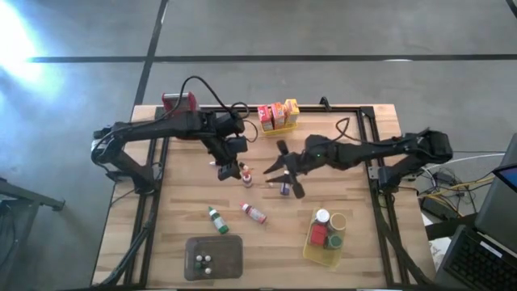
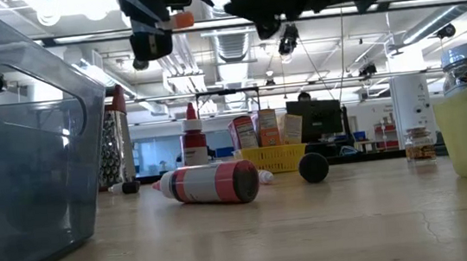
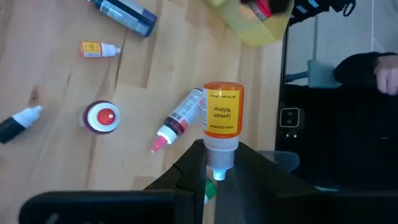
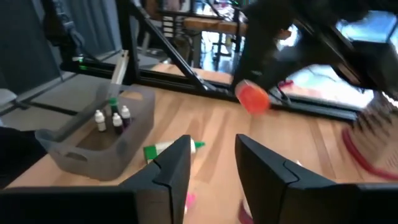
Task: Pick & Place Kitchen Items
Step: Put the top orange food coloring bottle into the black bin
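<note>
High view, progress: I judge the sorting partly done. Some kitchen items already sit in containers, but several lie loose on the table [image 1: 178, 202], so a good share is left.
Grey tray: the grey tray [image 1: 230, 260] at the near edge holds four tiny bottles standing together; most of it is bare.
Yellow bin: the yellow bin [image 1: 311, 252] near my right side holds a white-lidded jar [image 1: 322, 216], a red block [image 1: 318, 235] and what look like two more small jars.
Far basket: the small yellow basket [image 1: 275, 126] at the far edge carries the orange and yellow boxes [image 1: 279, 113], upright.
Loose items: a green-capped bottle [image 1: 216, 219] and a red-banded bottle [image 1: 254, 212] lie on their sides mid-table; a few smaller bottles sit near the grippers.
Left gripper: my left gripper [image 3: 214, 165] is closed on the neck of a lemon yellow bottle [image 3: 222, 114], lifted clear above the table's middle.
Right gripper: my right gripper [image 4: 211, 165] hovers over mid-table, fingers parted with nothing between them.
Next, my guess: the lifted bottle goes to the tray.
</note>
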Robot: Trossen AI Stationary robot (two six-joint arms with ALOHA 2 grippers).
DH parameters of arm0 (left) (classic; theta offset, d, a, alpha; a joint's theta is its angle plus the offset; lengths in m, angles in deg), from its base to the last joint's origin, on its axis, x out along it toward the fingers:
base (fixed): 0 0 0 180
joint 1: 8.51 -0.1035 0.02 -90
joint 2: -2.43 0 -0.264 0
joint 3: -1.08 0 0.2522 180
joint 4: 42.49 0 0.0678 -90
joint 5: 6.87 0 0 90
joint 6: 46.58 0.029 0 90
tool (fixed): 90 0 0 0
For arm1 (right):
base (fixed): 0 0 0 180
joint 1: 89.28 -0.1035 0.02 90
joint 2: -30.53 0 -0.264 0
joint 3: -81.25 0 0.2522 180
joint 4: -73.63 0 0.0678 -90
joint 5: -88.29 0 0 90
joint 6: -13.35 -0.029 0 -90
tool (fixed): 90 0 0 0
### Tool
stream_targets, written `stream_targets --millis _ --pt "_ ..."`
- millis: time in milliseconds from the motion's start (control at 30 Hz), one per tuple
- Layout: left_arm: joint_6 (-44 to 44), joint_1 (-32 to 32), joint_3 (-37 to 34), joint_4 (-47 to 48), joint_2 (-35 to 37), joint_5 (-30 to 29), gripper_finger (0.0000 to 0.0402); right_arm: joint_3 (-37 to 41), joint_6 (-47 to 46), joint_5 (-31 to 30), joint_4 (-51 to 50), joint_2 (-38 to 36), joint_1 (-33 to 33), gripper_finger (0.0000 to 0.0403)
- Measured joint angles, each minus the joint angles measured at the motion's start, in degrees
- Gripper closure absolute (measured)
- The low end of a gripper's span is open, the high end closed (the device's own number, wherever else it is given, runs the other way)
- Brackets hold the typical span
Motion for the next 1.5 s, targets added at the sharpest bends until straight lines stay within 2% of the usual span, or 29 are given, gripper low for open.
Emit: stream_targets --millis 267,567,900,1100,1500 --pt "-2.0 1.2 -1.7 -2.0 -0.1 7.7 0.0331 -5.1 6.7 -1.2 0.0 4.8 -3.6 0.0259" --pt "-3.3 2.4 -1.7 -3.0 -0.3 9.5 0.0331 -6.2 15.6 -12.4 0.2 5.3 -6.8 0.0241" --pt "-5.7 2.7 -1.7 -6.8 -3.8 14.7 0.0331 -7.3 17.2 -12.7 0.2 6.1 -7.6 0.0228" --pt "-4.9 2.7 -1.5 -7.6 -5.6 17.0 0.0331 -7.1 17.2 -12.5 -0.1 6.1 -7.6 0.0241" --pt "-4.0 2.3 0.4 -8.4 -5.6 17.3 0.0331 -6.9 16.1 -12.1 -1.6 6.0 -8.3 0.0272"
